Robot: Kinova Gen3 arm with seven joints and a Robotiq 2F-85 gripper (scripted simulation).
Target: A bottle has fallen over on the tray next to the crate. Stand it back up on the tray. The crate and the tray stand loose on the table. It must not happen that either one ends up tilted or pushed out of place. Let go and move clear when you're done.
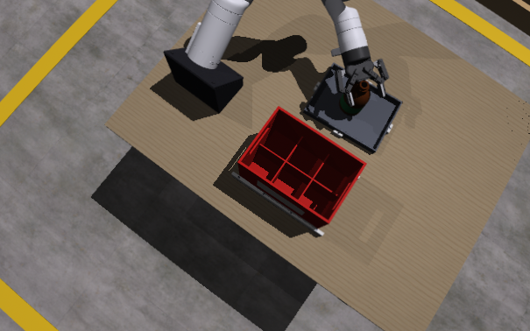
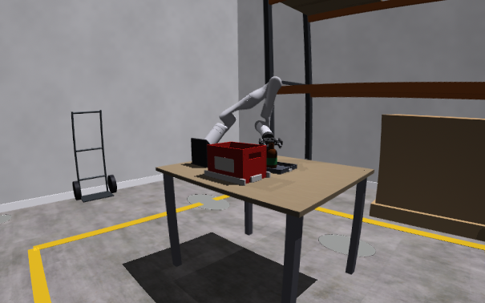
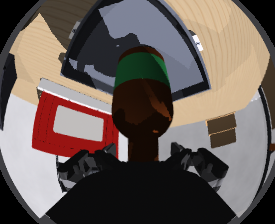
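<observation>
Claw (image 1: 366, 93) (image 2: 271, 145) (image 3: 143, 149) spread wide open at the bottle's neck, its 2 fingers apart on either side and gripping nothing; the brown bottle (image 1: 360, 97) (image 2: 272, 156) (image 3: 142, 107) with its green band stands upright, its base within the tray (image 1: 382, 124) (image 2: 280, 170) (image 3: 203, 75); taking the crate as landmark, everything else falls around it.

The red crate (image 1: 303, 175) (image 2: 235, 162) (image 3: 43, 125) sits level on the tabletop (image 1: 452, 153) (image 2: 313, 180) (image 3: 238, 45), its inside split by dividers into 6 compartments; beside the crate, near but apart from it, lies the dark tray, flat on the tabletop, with the bottle in it; also near the crate, at another side, is the black block (image 1: 202, 83) (image 2: 199, 152) from which the white arm (image 1: 217, 31) (image 2: 249, 100) rises; the arm bends over and comes down beyond the crate to the bottle; a pale strip (image 1: 277, 203) (image 2: 223, 177) runs along the foot of the crate, below its grey label (image 2: 224, 164) (image 3: 78, 123).
</observation>
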